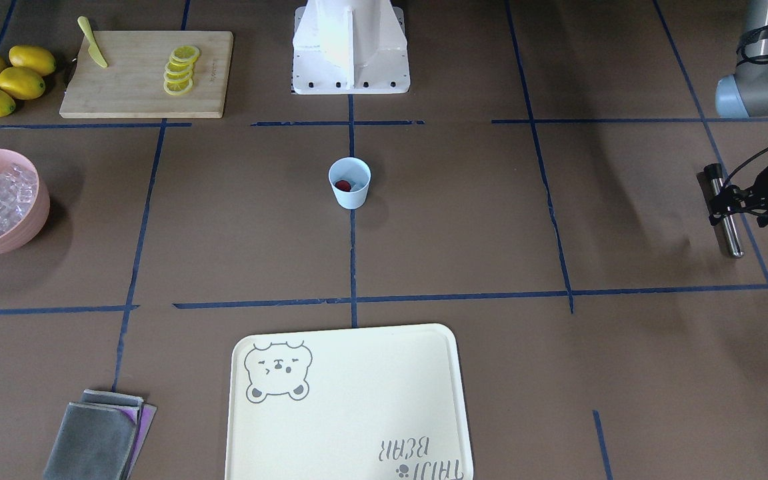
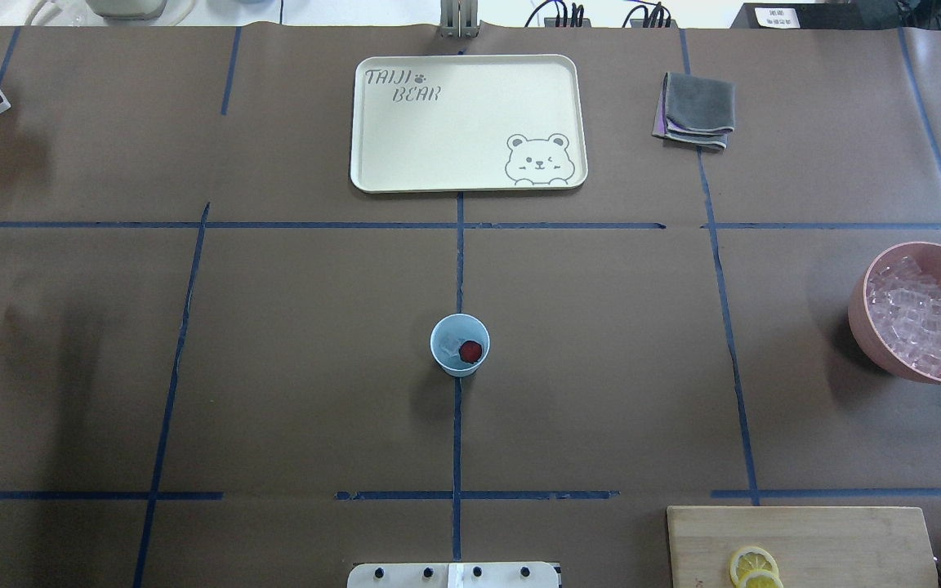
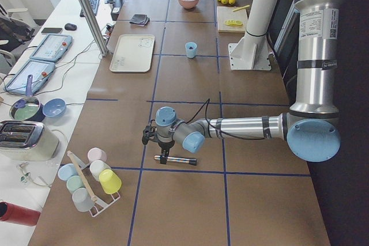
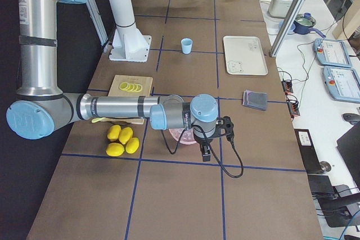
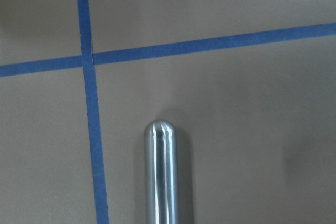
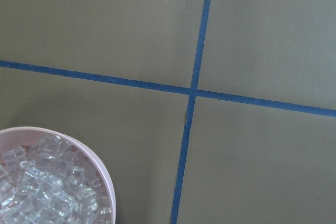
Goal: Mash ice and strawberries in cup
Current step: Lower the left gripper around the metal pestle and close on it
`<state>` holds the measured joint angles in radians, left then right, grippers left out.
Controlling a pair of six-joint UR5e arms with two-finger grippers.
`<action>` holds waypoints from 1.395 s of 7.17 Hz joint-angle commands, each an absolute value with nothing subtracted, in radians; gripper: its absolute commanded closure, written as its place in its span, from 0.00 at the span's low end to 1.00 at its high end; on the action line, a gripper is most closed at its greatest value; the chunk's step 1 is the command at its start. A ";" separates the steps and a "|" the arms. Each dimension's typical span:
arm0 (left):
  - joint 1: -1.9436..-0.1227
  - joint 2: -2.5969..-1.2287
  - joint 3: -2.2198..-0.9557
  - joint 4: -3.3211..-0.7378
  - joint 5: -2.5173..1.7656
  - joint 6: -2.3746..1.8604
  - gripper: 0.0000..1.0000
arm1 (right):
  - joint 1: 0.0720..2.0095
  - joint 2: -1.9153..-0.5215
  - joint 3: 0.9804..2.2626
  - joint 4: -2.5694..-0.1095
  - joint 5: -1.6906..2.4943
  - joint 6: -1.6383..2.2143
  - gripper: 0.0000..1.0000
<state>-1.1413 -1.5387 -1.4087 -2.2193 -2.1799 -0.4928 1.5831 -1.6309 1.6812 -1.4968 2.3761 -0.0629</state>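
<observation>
Cup point(image 1: 349, 195) stands upright at the middle of the surface point(image 1: 464, 220), on a blue tape line, well apart from both arms. Inside lie one dark-red strawberry point(image 1: 343, 185) and, beside it, what looks like a cube or two of ice point(image 2: 451, 346); a far bigger pile fills the pink bowl point(image 1: 39, 212) off to the robot's right.

The cup looks like thin plastic, light and narrow at the base, so I judge it will slide or tip under a sideways push; pressing should go straight down, and a steadying hold would best go around the wall below the rim. The ice is hard and slick and may skid out from under a blunt end, while the berry is soft and should crush readily.

A steel rod point(image 1: 731, 237), smooth, stiff and likely slippery, lies flat near the robot's left end of the surface. The left tool point(image 1: 723, 203) sits over its upper half, fingers on either side, though I cannot tell whether they pinch it. A grip high on the shaft would leave the rounded end free. The right tool point(image 4: 206, 151) hangs beside the bowl; I cannot tell whether it is spread.
</observation>
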 commanded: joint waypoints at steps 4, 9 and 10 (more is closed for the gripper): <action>-1.137 -1.548 -1.336 -2.319 -2.181 -0.561 0.00 | 1.583 -1.618 1.680 -1.494 2.372 -0.061 0.00; -1.137 -1.562 -1.335 -2.321 -2.181 -0.598 0.01 | 1.583 -1.618 1.678 -1.494 2.361 -0.061 0.00; -1.137 -1.562 -1.333 -2.321 -2.181 -0.598 0.02 | 1.583 -1.618 1.678 -1.494 2.359 -0.061 0.00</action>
<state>-1.1367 -1.5611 -1.3346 -2.3209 -2.1808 -0.5966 1.5831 -1.6184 1.6785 -1.4941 2.3638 -0.0614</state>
